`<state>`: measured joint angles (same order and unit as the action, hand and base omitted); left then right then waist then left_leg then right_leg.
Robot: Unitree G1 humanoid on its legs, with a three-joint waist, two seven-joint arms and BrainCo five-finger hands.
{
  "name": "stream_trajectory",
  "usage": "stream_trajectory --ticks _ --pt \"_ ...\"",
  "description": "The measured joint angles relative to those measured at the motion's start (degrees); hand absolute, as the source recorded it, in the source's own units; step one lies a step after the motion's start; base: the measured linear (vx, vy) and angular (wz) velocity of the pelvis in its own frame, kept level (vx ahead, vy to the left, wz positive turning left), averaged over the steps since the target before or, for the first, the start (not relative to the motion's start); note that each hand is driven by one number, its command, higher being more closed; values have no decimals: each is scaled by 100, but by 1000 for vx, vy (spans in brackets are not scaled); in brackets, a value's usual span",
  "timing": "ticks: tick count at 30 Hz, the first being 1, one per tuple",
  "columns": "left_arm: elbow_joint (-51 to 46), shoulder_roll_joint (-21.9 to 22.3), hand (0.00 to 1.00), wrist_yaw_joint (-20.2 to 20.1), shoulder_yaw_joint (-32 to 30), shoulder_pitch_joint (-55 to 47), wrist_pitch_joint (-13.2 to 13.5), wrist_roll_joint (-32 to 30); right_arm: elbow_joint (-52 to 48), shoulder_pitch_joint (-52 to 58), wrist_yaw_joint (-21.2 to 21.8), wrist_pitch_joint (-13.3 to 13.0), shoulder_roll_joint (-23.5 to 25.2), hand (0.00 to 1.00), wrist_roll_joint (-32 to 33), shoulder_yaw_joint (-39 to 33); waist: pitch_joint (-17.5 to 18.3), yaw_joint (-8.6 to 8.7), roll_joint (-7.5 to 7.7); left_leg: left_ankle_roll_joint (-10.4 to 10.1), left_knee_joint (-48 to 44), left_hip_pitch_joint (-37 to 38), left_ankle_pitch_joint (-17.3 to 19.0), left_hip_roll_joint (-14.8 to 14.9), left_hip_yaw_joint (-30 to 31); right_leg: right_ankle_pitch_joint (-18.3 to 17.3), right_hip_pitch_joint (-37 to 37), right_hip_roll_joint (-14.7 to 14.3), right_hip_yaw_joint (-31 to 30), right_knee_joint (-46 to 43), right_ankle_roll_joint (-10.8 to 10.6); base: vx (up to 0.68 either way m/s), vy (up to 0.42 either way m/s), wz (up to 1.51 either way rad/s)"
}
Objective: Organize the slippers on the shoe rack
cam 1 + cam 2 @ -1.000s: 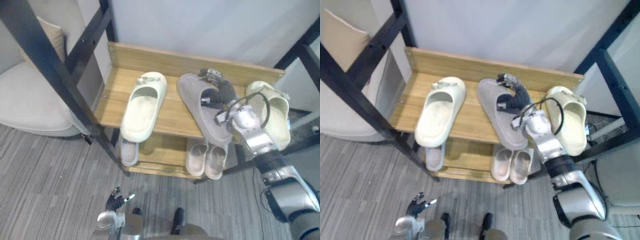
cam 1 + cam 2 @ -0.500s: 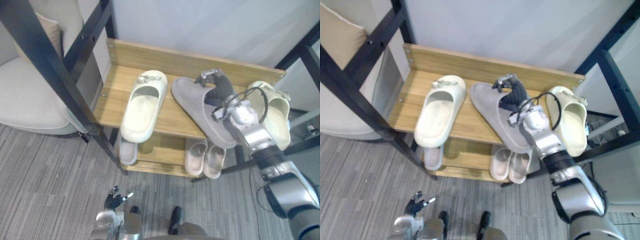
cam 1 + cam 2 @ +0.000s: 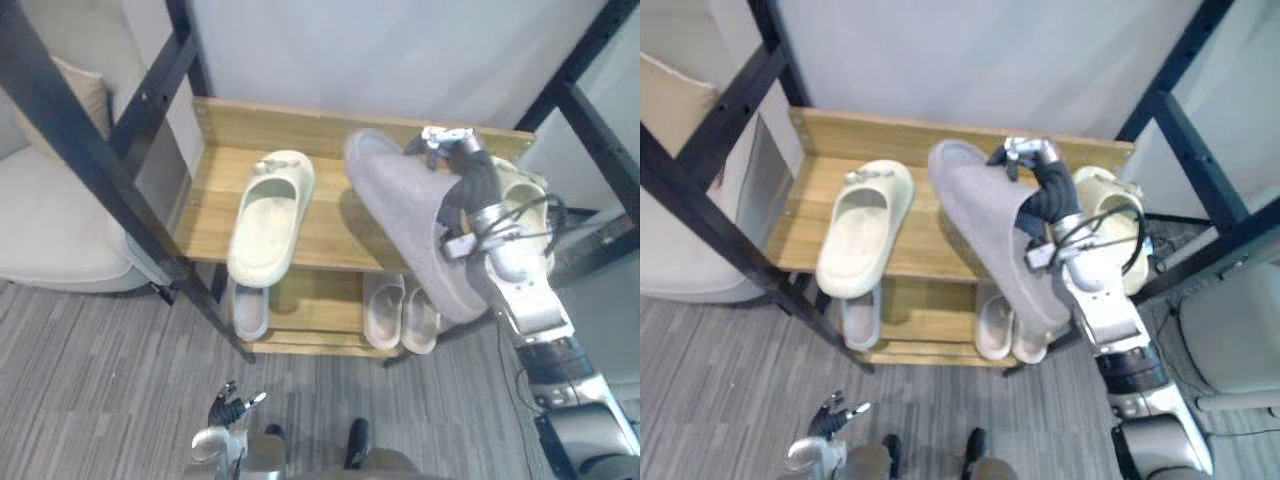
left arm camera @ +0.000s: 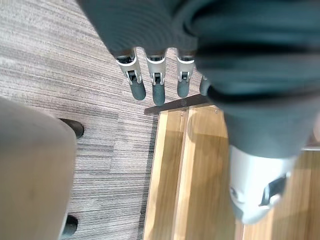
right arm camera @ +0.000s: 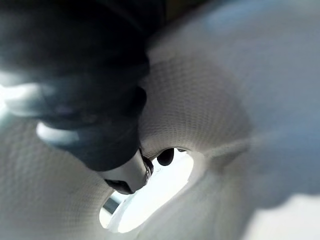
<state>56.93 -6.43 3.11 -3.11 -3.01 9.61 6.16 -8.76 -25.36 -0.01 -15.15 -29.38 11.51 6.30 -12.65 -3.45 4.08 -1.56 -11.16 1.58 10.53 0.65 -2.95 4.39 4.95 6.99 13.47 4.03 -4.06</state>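
Note:
My right hand (image 3: 468,188) is shut on a large grey slipper (image 3: 402,232), fingers hooked into its strap. It holds the slipper raised above the wooden shoe rack's top shelf (image 3: 318,222), tilted with the sole facing down. The right wrist view shows the grey slipper's (image 5: 200,115) inner fabric close around my thumb (image 5: 122,172). One cream slipper (image 3: 268,212) lies on the top shelf's left side. A second cream slipper (image 3: 528,203) lies at the shelf's right end, partly behind my arm. My left hand (image 3: 231,408) hangs low over the carpet, fingers (image 4: 152,86) straight.
On the lower shelf (image 3: 318,302) lie a grey slipper (image 3: 249,312) at the left and a beige pair (image 3: 401,314) at the right. Black metal frame bars (image 3: 92,152) cross at the left and right. A pale armchair (image 3: 45,225) stands left of the rack.
My right hand has lifted the grey slipper off the top shelf and tipped it up. The camera has shifted a little; the cream slippers lie as before.

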Motion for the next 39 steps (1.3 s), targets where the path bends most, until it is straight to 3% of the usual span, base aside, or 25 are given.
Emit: stream_trajectory --ticks 9,19,23,24,26,28,29,30,31,35,39 --pt "216 67 0 -16 27 -49 -13 -57 -1039 1271 424 -217 323 100 477 -96 295 55 -147 4 3 183 -1 31 -133 -9 83 2 -127 -51 3 -49 -3 -9" --pt "345 37 0 -117 319 -73 41 -111 -782 2179 1144 -148 298 100 641 1701 439 98 -251 19 6 239 -35 38 -132 -199 -26 53 -134 -469 13 -29 3 0" --pt "346 25 0 -115 565 266 114 -159 -90 1650 1143 -54 171 100 583 2066 -67 27 -440 33 -1215 -559 315 126 -65 -720 -878 165 -135 -1881 46 -163 13 12" --pt "338 6 0 -105 653 539 143 -138 153 1193 1105 -3 167 100 435 2148 -471 22 -542 45 -1873 -1046 538 166 -14 -994 -1371 237 -137 -2604 57 -256 26 11" --pt "337 -12 0 -85 651 774 179 -7 367 777 1047 7 160 100 400 2257 -787 6 -625 43 -2425 -1520 721 206 48 -1243 -1837 280 -132 -3131 83 -367 21 10" --pt "324 -24 0 -67 648 922 253 161 494 464 993 10 101 100 237 2368 -991 -50 -705 48 -2676 -1910 794 321 44 -1284 -2207 311 -18 -3554 108 -254 -10 0" --pt "296 -47 0 -50 642 951 286 256 525 350 961 20 95 100 175 2384 -1034 -79 -690 18 -2825 -2099 814 347 39 -1444 -2445 423 100 -4203 173 -117 -49 -1" --pt "185 -195 0 0 642 967 318 305 523 210 863 11 72 100 136 2379 -1116 -88 -621 -41 -3148 -2386 903 342 60 -1901 -2577 530 238 -4710 210 -151 -113 -2" --pt "184 -307 0 87 642 1025 324 306 536 -68 774 5 -19 100 -41 2372 -1268 -118 -656 -97 -3624 -2734 1059 394 135 -2271 -2776 548 331 -4889 320 -113 -106 2" --pt "342 -409 0 291 627 1114 310 468 851 -635 368 -18 -177 100 -323 2309 -1389 -125 -625 -181 -4624 -3955 1195 473 352 -2636 -3906 651 427 -5953 468 -137 -92 10" --pt "341 -384 0 444 543 1315 273 535 1376 -1300 -137 7 -140 100 -718 2231 -1644 -293 -603 -254 -5705 -5034 1456 473 588 -3047 -4881 831 485 -7089 585 -108 -57 12"
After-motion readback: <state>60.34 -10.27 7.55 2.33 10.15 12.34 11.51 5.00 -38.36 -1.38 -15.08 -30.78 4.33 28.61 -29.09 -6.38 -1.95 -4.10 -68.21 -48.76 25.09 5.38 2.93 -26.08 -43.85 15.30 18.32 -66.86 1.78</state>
